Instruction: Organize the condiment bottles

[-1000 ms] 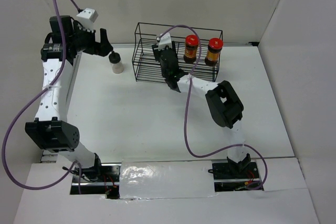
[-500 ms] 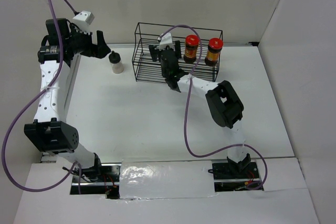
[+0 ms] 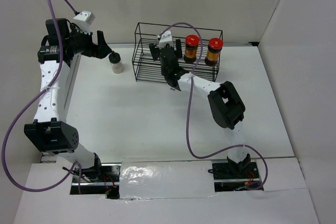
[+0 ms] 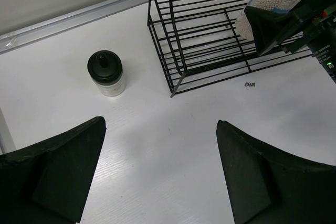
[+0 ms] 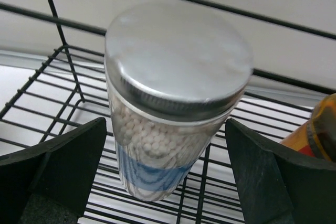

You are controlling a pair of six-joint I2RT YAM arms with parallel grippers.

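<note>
Right claw point(image 5: 165, 124) spread wide, flanking silver-lidded blue-banded bottle point(image 5: 173, 87) of white pellets in rack point(image 3: 147, 61); left claw point(image 4: 160, 124) spread too.

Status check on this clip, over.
Left end effector open, short of black-capped bottle. Right end effector open, straddling blue-labelled bottle in rack. No obstruction seen.

Between the black fingers of the right gripper point(image 5: 165, 124): a blue-labelled bottle point(image 5: 157, 177), white beads inside, silver lid. To its right, the nearer jar point(image 3: 191, 49) and farther jar point(image 3: 213, 51), both dark brown, red lids, yellow labels. Wire rack point(image 4: 210, 35) black. Ahead-left of the left gripper point(image 4: 160, 124), a whitish bottle point(image 4: 106, 74), black cap.
</note>
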